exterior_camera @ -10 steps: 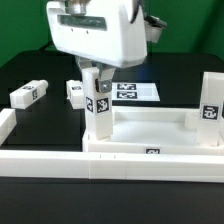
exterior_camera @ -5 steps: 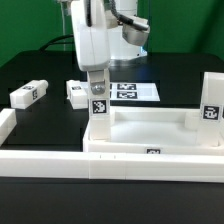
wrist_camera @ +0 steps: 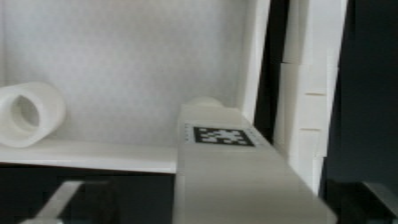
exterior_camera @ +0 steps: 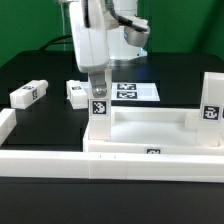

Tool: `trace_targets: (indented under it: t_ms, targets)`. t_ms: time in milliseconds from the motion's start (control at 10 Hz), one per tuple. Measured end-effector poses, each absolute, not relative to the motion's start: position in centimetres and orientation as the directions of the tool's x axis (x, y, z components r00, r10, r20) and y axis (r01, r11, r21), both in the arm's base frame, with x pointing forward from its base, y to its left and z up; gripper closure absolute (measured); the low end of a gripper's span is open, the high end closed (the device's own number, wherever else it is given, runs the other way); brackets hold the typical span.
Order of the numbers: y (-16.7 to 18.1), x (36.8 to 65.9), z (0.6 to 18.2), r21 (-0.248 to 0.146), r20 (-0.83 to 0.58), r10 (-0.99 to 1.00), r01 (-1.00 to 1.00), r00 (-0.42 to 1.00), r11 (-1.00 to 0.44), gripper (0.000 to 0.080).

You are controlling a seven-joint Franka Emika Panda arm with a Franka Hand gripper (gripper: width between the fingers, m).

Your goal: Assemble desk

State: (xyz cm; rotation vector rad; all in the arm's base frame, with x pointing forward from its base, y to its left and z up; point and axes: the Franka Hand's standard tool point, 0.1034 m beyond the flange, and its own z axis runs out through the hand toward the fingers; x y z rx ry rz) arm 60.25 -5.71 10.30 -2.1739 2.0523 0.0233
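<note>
Seating leg in corner socket of desk top is looking like step in hand. Leg is standing upright directly beneath fingers, top end reaching up to gripper. Fingers clamping or spread: spread. You are needing to turn open gripper back around leg and grip it again, wrist plumb, no sideways nudging.

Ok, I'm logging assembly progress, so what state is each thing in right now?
Desk top: flat, rim up.
Leg under the gripper: upright at a desk top corner.
Other standing leg: upright at the corner on the exterior view's right.
Inner loose leg: lying on the table, unfitted.
Outer loose leg: lying on the table, unfitted.
Gripper: open.
</note>
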Motion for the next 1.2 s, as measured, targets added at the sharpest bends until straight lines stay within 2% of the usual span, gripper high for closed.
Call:
trace_targets:
  t_ms: [100,300,700,1200]
  targets:
    - [-5.48,60.61,10.58,-0.113,-0.107,-0.986,-0.986,0.131,-0.119,0.0167]
    - [-5.66,60.93,10.66,-0.141,-0.068,-0.921,-0.918,0.384,-0.372,0.0153]
    - [-5.7,60.9,10.63,-0.152,-0.031,-0.8,-0.794,0.599,-0.588,0.015]
    - [-5.32,60.85,10.61,-0.075,0.045,-0.478,-0.474,0.877,-0.877,0.015]
